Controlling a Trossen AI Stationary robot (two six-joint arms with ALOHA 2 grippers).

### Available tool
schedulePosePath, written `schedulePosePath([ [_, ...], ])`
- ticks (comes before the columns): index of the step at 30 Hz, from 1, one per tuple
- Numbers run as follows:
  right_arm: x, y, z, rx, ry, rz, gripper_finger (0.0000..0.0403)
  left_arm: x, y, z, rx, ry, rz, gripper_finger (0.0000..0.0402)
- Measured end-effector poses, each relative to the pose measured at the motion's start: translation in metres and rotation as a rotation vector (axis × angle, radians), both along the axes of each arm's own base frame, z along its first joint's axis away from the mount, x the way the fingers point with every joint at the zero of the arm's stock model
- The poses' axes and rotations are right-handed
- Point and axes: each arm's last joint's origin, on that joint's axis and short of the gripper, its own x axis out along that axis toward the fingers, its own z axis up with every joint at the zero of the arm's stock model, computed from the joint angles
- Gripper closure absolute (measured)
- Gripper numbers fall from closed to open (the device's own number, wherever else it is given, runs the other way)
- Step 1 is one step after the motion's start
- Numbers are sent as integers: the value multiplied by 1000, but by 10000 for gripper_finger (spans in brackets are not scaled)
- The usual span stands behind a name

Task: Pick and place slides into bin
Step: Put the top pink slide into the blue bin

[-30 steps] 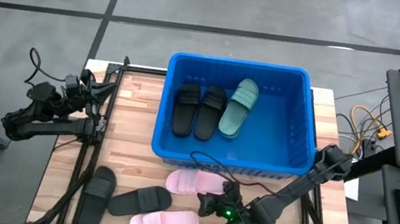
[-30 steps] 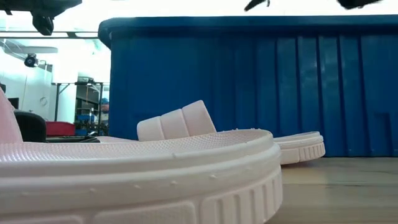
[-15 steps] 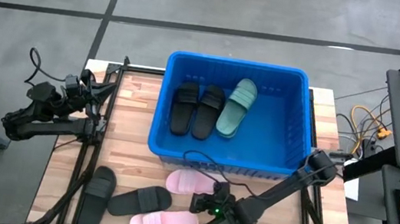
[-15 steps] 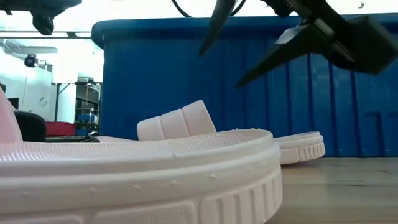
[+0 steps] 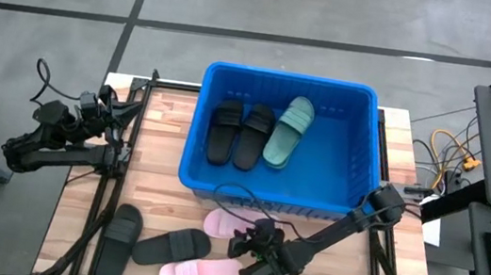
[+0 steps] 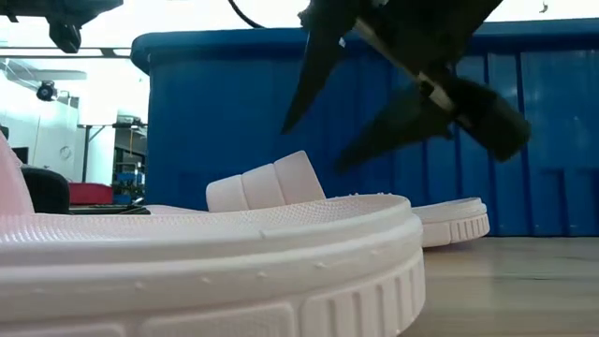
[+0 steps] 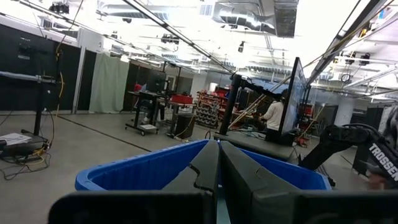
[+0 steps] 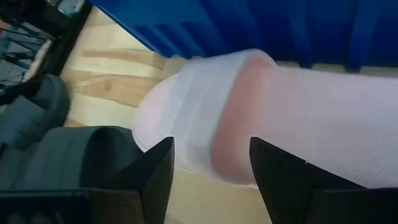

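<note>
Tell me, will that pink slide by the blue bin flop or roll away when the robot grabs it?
The pink slide probably won't roll: it lies flat on its sole. It looks like thick foam, so likely light and a bit squishy, bending slightly rather than flopping. The open right gripper hovers over it; the raised strap band seems an easy place to pinch.

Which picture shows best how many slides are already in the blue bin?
The high view: looking down into the bin, it shows two black slides and a green one. The low view shows only its outer wall, the left wrist view its rim, the right wrist view a strip.
</note>
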Motion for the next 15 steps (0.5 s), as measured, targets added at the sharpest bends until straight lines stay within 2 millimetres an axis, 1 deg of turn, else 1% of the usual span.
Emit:
schedulePosePath([
  [5, 7, -2, -5, 17, -27, -9, 202, 0, 0, 0, 0, 0, -2, 402],
  [9, 9, -5, -8, 21, -18, -17, 203, 0, 0, 0, 0, 0, -2, 402],
  [11, 11, -7, -8, 35, -13, -17, 210, 0, 0, 0, 0, 0, -2, 402],
  [15, 13, -9, -12, 29, 1, -15, 239, 0, 0, 0, 0, 0, -3, 402],
])
